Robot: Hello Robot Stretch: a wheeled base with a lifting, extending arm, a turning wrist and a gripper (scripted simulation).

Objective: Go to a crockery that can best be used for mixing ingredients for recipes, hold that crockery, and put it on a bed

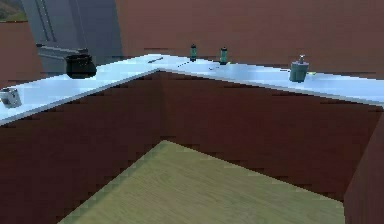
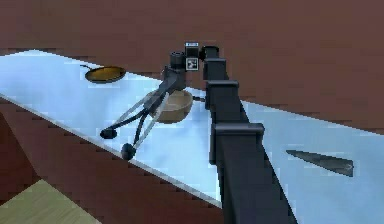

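Note:
A tan bowl (image 2: 176, 106) rests on the pale counter top (image 2: 60, 90) in the arm side view. The dark arm (image 2: 235, 140) reaches up over the counter, ending at two white marker squares. Left of them is the gripper (image 2: 117, 142), whose thin fingers (image 2: 140, 115) slant down past the bowl's left side. With the bowl on the counter right at the gripper, I cannot tell whether it holds anything.
On the same counter lie a flat orange dish (image 2: 105, 73) and a dark wedge (image 2: 321, 162). In the forward view an L-shaped counter (image 1: 250, 75) carries a dark pot (image 1: 80, 65), a grey cup (image 1: 10, 97), two small bottles (image 1: 223, 56) and a grey jar (image 1: 299, 70). Wooden floor (image 1: 200, 190) lies below.

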